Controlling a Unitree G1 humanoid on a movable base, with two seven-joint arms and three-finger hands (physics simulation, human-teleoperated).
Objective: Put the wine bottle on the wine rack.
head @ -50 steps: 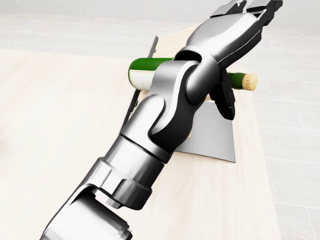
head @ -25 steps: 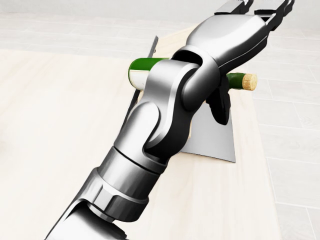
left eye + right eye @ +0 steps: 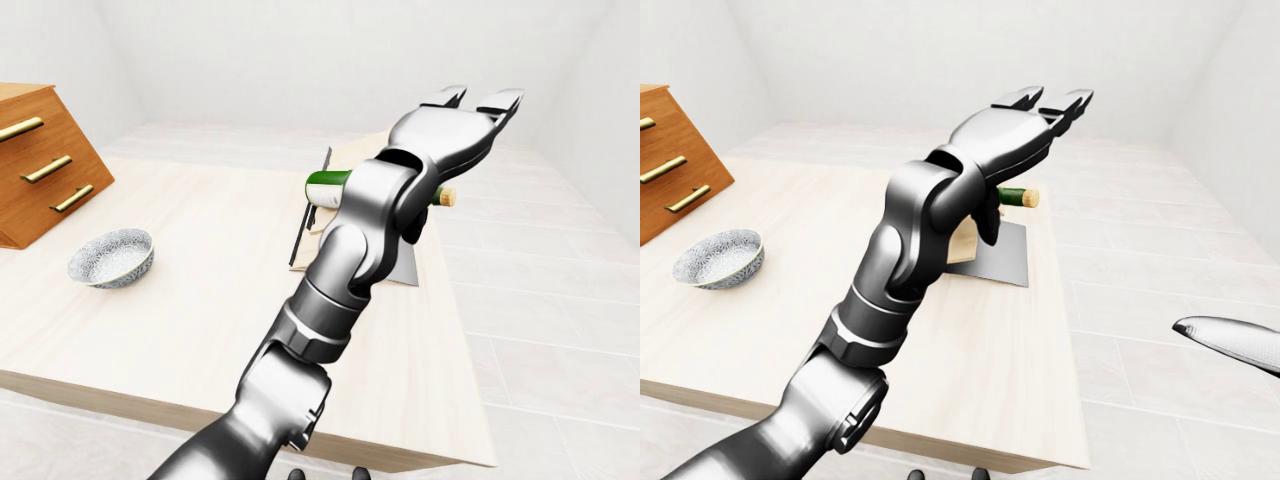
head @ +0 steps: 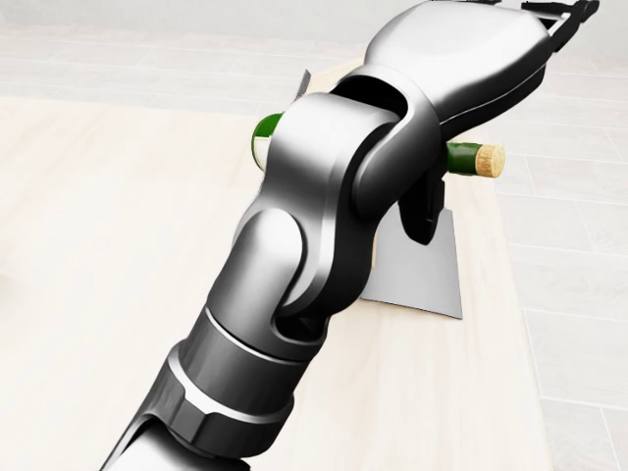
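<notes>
Release step, seemingly done: wine bottle (image 3: 330, 183) lying across the wine rack (image 4: 422, 275), below and behind the left hand (image 3: 470, 105), fingers spread, empty. Next: lift clear without nudging the cork.

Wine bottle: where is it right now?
In the left-eye view the bottle lies on its side on the rack, at the far right of the table, under the raised left hand.
</notes>
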